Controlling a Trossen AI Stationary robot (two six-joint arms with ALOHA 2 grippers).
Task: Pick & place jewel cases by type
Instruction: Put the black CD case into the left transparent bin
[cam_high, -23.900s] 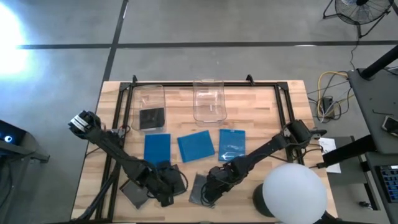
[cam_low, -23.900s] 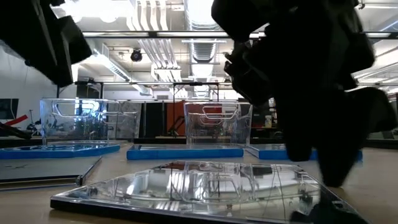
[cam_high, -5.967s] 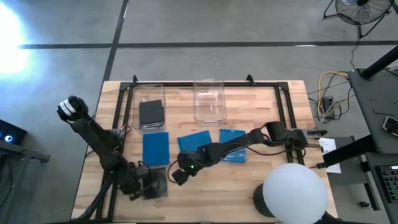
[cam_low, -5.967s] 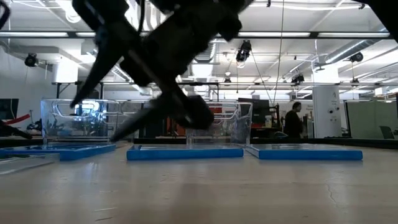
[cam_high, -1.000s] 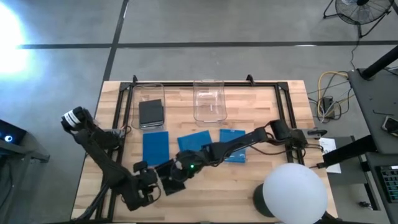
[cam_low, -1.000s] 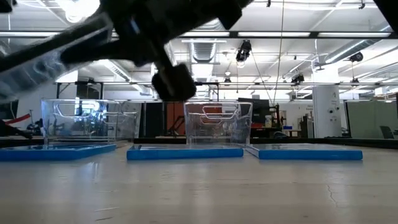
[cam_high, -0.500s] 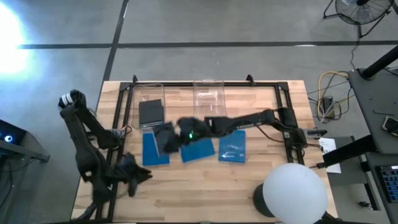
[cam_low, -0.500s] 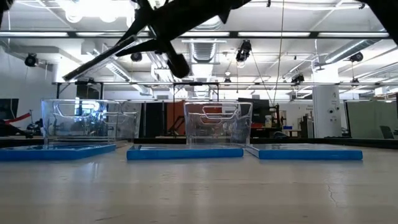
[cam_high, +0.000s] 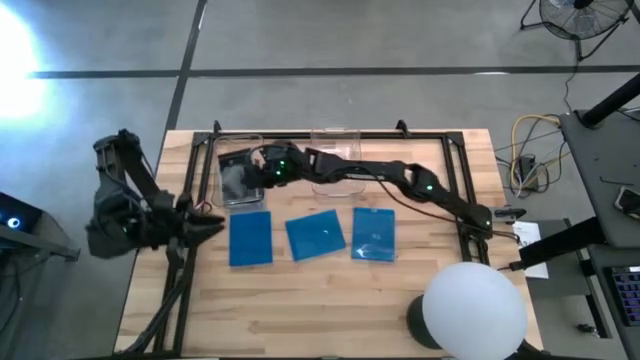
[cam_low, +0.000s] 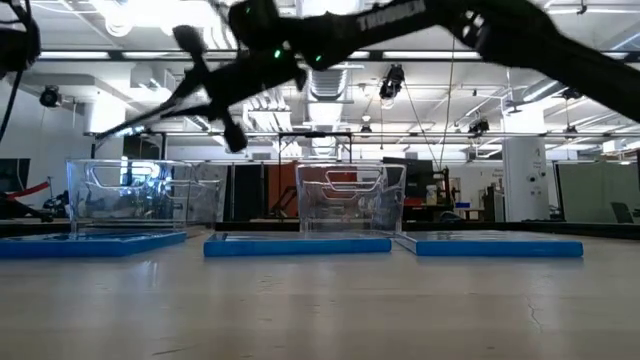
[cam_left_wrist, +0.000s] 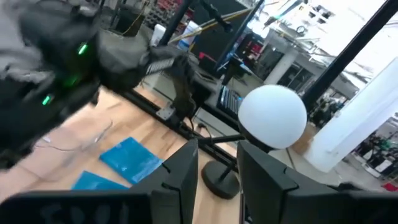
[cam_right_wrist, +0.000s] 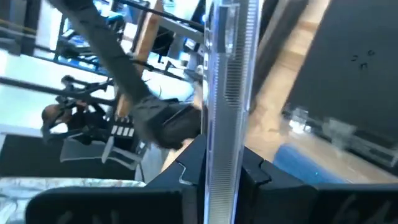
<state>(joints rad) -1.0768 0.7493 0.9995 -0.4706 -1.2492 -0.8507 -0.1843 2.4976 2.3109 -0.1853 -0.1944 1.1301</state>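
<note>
Right gripper (cam_high: 250, 165): reaches over the left clear bin (cam_high: 240, 146), fingers clamped on a dark jewel case (cam_right_wrist: 222, 99) held edge-on.
Left gripper (cam_high: 218, 228): pulled back at the table's left edge, fingers slightly apart, holding nothing.
Blue jewel cases: three in a row mid-table (cam_high: 251, 238), (cam_high: 316, 235), (cam_high: 374, 233).
Second bin (cam_high: 336, 150): just beside the first.

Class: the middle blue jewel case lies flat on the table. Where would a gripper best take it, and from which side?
Grip the middle blue jewel case across two opposite edges, coming straight down from above. It is thin, lies flat and slightly skewed, and has gaps to both neighbouring blue cases, so the jaws likely need turning to match.
</note>
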